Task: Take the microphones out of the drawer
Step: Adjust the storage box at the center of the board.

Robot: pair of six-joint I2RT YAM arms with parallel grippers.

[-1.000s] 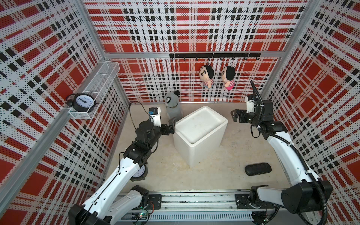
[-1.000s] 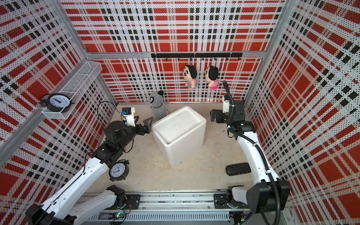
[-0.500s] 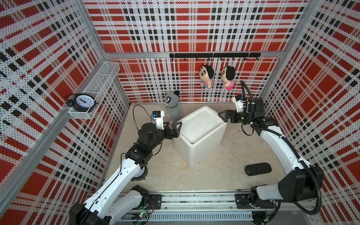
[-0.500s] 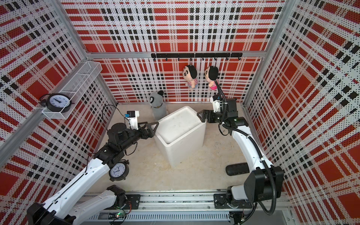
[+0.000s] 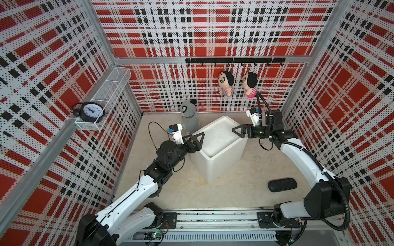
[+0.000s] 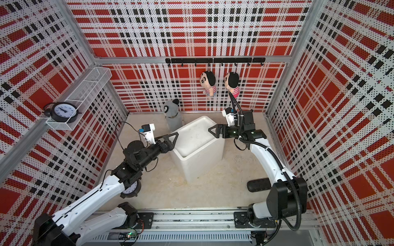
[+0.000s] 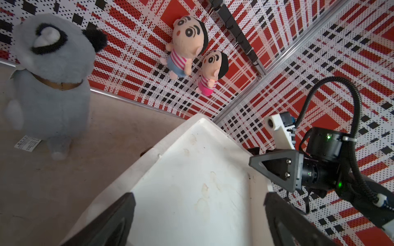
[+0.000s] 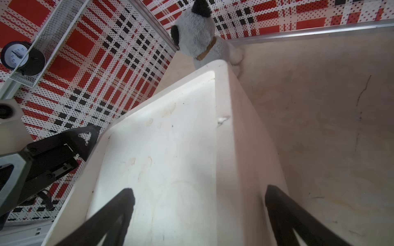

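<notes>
Wide open, empty: left gripper (image 5: 198,141) and right gripper (image 5: 237,133) flank white drawer box (image 5: 221,164). No microphone visible; probably light, rigid, rolls, so grip mid-handle.

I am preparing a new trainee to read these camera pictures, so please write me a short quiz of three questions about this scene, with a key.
1. True or false: the left gripper and the right gripper are both open, at opposite sides of the white box.
2. What stands just behind the box, seen from the robot? A) a grey plush toy B) a bottle C) a cup
3. How many dolls hang from the black hook rail?
Key: 1 true; 2 A; 3 two.
</notes>
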